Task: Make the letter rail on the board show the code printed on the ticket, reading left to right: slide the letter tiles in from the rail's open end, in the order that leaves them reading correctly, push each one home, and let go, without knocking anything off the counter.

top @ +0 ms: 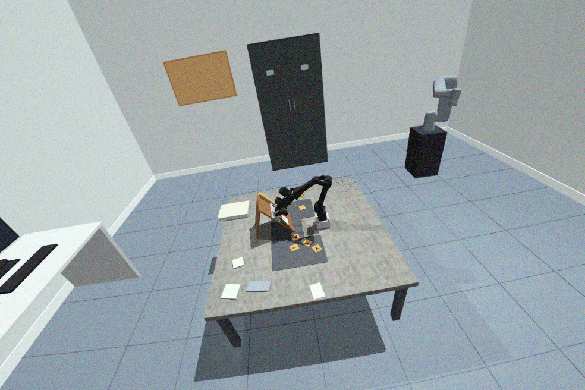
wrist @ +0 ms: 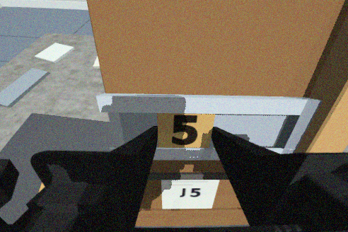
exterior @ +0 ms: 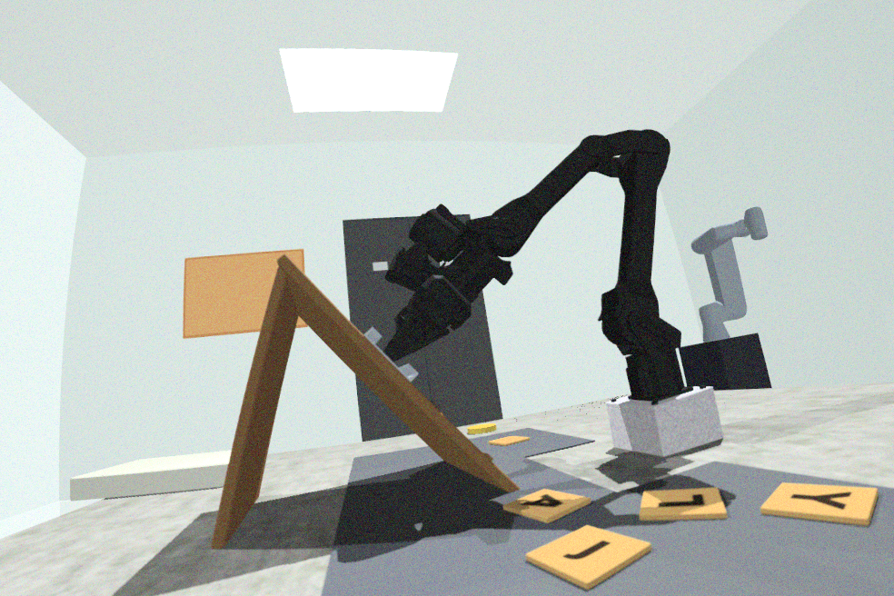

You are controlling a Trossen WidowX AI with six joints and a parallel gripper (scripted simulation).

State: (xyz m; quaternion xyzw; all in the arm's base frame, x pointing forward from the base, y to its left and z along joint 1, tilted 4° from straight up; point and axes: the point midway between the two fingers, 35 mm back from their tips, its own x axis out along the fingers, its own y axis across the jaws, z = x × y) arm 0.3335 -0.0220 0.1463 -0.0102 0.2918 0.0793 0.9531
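My gripper [exterior: 390,356] [wrist: 184,130] is shut on the 5 tile [wrist: 165,122], which stands upright in the left part of the pale letter rail [wrist: 243,105]. Bare channel shows right of the tile, up to the rail's end wall. The rail sits on the leaning brown board [top: 264,207] [exterior: 420,414] [wrist: 215,46]. The ticket [wrist: 169,202] below it reads "J 5". The J tile [top: 294,247] [exterior: 575,559] lies on the dark mat [top: 293,263]. Near it lie an A tile [exterior: 519,507], an L-like or 7-like tile [exterior: 656,502] and a Y tile [exterior: 779,502].
Another orange tile [top: 302,207] [exterior: 509,441] lies at the back, its face unreadable, near a yellow object [exterior: 481,428]. A pale slab [top: 233,210] [exterior: 153,471] lies behind the board. White cards [top: 230,291] [top: 317,290] and a blue-grey rectangle [top: 258,286] [wrist: 20,86] lie toward the front edge.
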